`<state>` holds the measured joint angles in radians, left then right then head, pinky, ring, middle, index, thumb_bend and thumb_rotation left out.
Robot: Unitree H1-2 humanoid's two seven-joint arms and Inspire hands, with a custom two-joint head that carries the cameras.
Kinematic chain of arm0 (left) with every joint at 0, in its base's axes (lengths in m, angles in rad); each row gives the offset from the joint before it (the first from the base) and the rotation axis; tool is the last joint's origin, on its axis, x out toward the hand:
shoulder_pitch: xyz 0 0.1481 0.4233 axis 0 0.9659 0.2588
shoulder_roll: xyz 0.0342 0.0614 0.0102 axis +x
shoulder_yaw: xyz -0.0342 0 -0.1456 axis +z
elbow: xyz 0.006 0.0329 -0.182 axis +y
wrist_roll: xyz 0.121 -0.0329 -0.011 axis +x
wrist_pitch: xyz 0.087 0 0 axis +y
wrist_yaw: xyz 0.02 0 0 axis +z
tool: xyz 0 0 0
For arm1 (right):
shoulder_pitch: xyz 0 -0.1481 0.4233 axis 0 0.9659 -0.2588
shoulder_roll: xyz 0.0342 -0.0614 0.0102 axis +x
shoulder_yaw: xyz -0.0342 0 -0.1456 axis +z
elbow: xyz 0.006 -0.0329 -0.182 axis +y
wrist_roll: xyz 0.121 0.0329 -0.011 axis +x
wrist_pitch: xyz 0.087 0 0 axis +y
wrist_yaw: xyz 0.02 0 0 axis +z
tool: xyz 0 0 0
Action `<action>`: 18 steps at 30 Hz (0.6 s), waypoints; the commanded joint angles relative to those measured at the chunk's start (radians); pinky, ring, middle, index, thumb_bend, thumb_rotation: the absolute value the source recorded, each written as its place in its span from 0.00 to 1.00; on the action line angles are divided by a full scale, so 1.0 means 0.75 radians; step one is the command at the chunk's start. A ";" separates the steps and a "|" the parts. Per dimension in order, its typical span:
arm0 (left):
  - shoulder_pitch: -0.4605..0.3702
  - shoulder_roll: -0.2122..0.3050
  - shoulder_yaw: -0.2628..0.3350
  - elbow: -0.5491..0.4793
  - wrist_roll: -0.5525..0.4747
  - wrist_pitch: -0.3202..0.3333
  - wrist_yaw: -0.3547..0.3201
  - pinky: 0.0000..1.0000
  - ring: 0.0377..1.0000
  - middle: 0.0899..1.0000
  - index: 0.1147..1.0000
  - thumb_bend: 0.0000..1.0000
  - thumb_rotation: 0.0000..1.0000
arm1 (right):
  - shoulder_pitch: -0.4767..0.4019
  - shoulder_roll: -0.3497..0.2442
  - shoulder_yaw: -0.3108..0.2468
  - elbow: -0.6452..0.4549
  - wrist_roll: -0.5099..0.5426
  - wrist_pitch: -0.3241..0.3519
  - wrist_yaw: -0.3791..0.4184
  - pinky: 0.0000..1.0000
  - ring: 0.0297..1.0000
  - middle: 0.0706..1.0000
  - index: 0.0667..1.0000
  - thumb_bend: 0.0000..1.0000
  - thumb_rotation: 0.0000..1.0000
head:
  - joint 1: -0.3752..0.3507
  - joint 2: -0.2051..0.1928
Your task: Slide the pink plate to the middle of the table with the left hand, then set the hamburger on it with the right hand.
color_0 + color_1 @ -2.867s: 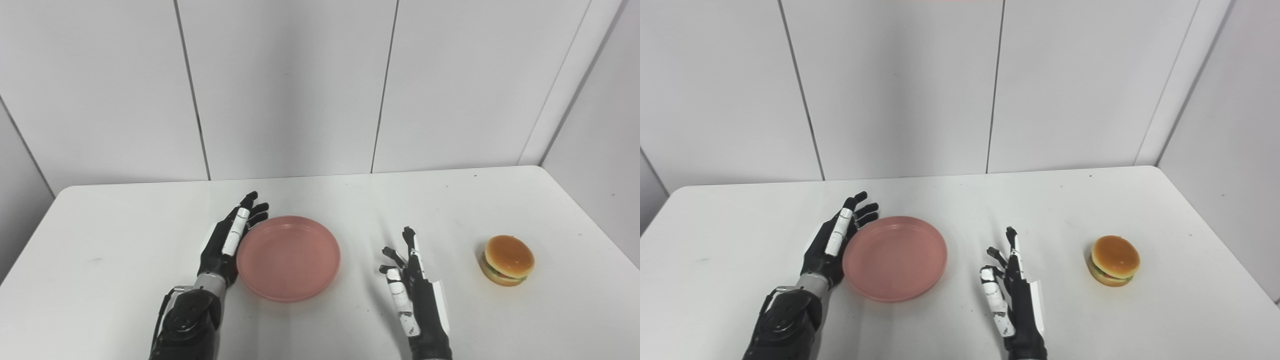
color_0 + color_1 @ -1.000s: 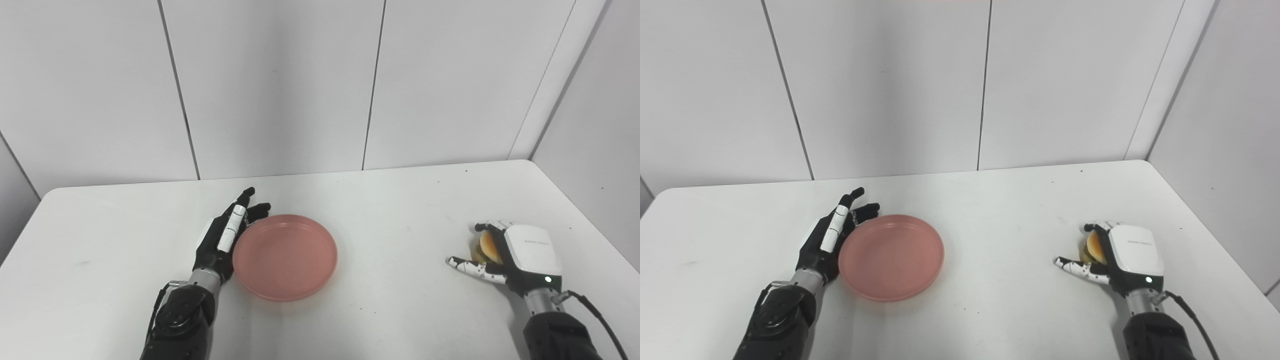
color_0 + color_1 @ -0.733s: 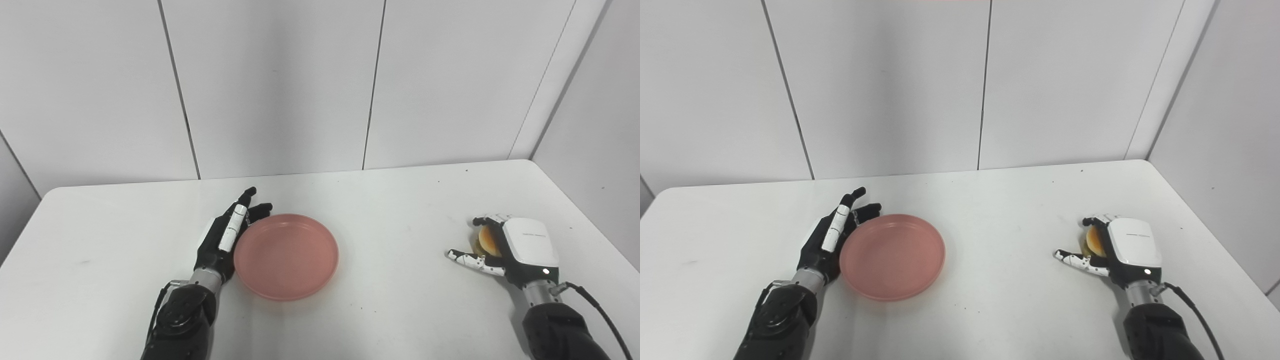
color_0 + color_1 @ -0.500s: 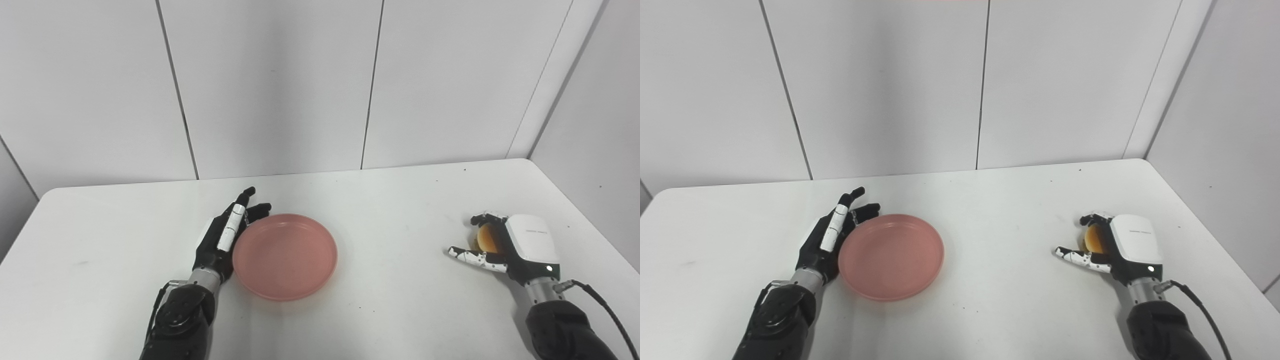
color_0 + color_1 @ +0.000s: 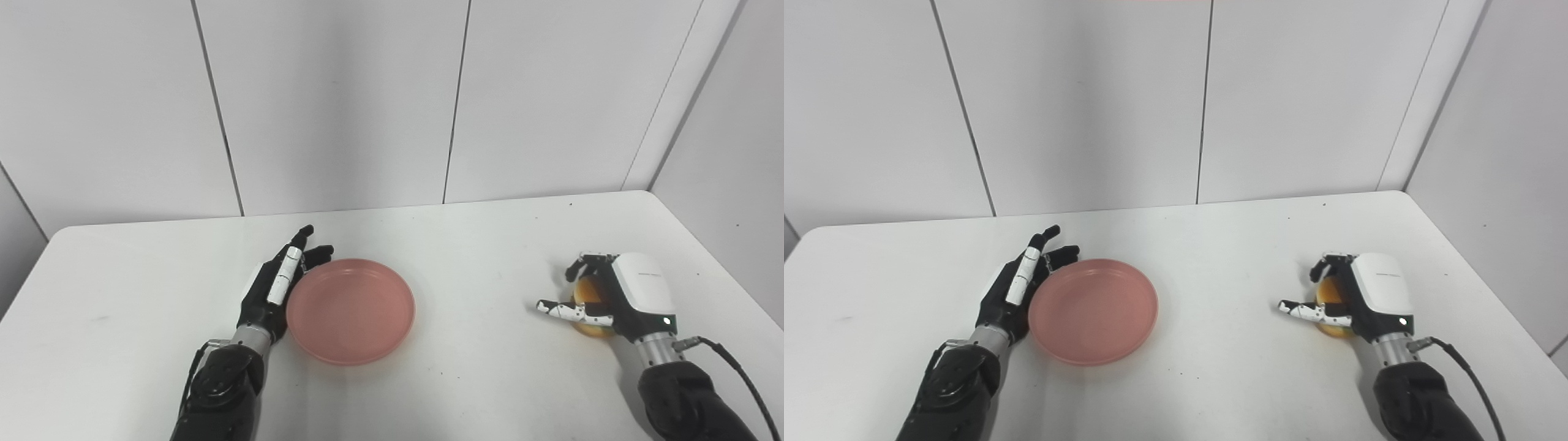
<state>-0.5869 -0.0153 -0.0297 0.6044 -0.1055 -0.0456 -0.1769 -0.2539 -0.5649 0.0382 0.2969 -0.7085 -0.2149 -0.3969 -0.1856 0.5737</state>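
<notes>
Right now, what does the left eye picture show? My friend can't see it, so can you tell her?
The robot's right hand is wrapped around a hamburger near the right side of a white table. Its left hand lies open against the left edge of an empty pink plate further left.

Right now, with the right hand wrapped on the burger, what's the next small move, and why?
Probably carry the burger left toward the plate. The right hand is closed around it and seems to have it just off the table; the plate sits empty by the open left hand.
</notes>
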 commanded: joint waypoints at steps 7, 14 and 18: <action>-0.020 -0.010 0.000 -0.005 0.000 0.024 -0.001 0.77 0.79 0.71 0.87 0.80 0.85 | -0.065 0.019 -0.011 -0.306 0.013 0.015 0.093 0.20 0.23 0.29 0.37 0.64 0.53 | 0.015 -0.001; -0.030 -0.020 -0.003 0.012 -0.005 0.019 -0.006 0.79 0.80 0.72 0.88 0.81 0.85 | -0.158 0.079 0.027 -0.484 -0.001 -0.009 0.216 0.21 0.25 0.31 0.39 0.64 0.56 | 0.042 -0.005; -0.033 -0.033 -0.004 0.021 -0.005 0.013 -0.004 0.79 0.80 0.71 0.88 0.80 0.85 | -0.227 0.150 0.064 -0.517 -0.021 0.012 0.267 0.21 0.24 0.29 0.36 0.63 0.51 | 0.091 -0.020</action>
<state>-0.5907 -0.0248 -0.0315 0.6103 -0.1054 -0.0453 -0.1789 -0.3730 -0.4667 0.0836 -0.0574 -0.7221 -0.2104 -0.2035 -0.1212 0.5584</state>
